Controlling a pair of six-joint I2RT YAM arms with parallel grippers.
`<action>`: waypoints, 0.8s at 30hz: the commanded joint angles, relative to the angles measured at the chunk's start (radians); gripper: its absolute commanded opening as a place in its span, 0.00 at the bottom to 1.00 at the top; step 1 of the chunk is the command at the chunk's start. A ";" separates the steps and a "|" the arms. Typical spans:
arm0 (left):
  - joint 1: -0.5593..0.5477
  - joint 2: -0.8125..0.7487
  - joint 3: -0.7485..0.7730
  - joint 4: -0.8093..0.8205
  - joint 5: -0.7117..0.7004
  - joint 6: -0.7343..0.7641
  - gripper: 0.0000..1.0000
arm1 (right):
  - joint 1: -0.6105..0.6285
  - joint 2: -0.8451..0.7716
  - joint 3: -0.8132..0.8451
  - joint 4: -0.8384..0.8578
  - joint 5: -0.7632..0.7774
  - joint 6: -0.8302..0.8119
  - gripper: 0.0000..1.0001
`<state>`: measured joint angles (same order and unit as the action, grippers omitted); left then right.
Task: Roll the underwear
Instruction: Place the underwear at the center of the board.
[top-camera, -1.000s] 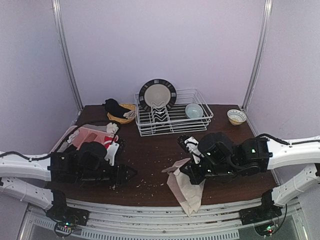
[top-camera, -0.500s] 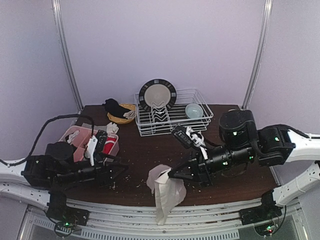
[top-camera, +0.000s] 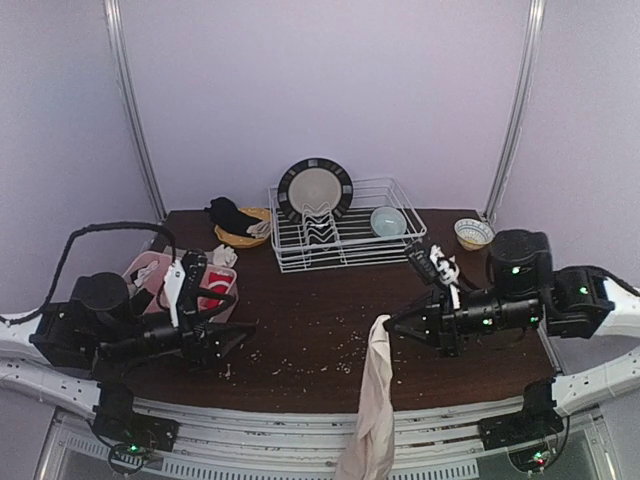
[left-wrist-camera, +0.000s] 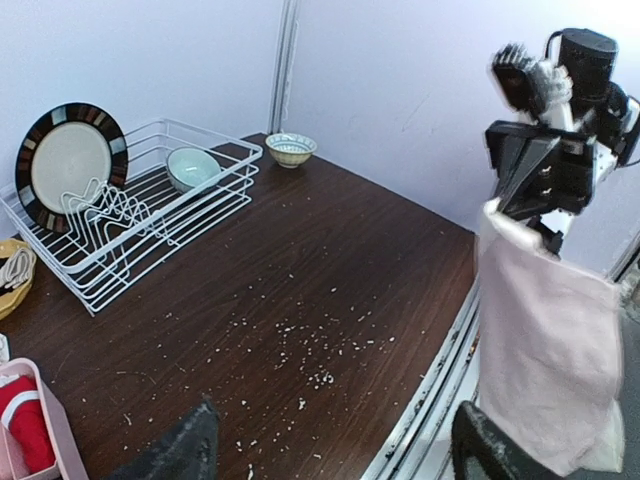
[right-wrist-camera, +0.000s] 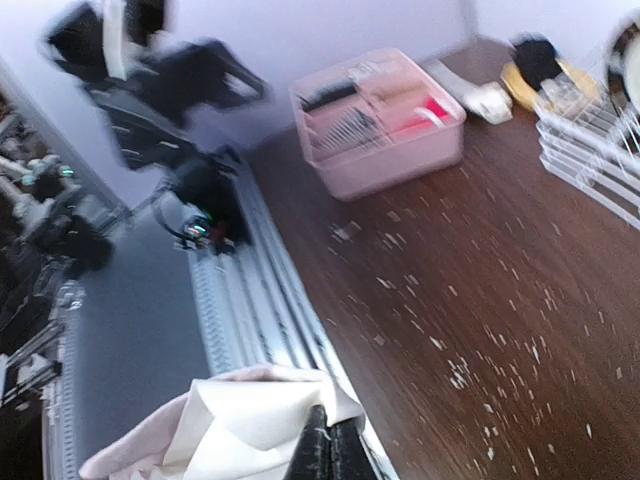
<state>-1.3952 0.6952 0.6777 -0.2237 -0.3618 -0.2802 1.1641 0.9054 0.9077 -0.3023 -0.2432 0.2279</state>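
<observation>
Swung rightward since earlier, the underwear (top-camera: 377, 410) hangs unrolled past the tabletop's (top-camera: 320, 300) near edge, pinched by right fingers (right-wrist-camera: 318, 445); left fingers (left-wrist-camera: 185, 450) spread, empty; rolling unstarted.

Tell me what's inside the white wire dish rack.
The dish rack holds a dark-rimmed plate standing upright at its back left and a pale blue bowl toward the right. Anything behind the plate is hidden.

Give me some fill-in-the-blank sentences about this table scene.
The right pincer is shut on the ____. The plate stands in the ____. The left pincer is ____, holding nothing.
Missing: underwear, rack, open.
</observation>
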 joint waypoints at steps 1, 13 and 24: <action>-0.004 0.106 -0.044 0.138 -0.014 0.038 0.96 | -0.123 -0.049 -0.239 0.054 0.165 0.131 0.00; 0.054 0.585 -0.002 0.406 0.081 0.104 0.97 | -0.301 0.079 -0.398 0.136 0.196 0.246 0.24; 0.221 0.967 0.291 0.263 0.342 0.015 0.86 | -0.084 0.138 -0.308 -0.076 0.222 0.385 0.54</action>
<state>-1.1790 1.6341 0.9230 0.0498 -0.1223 -0.2398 0.9428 0.9970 0.5667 -0.2707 -0.0349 0.5159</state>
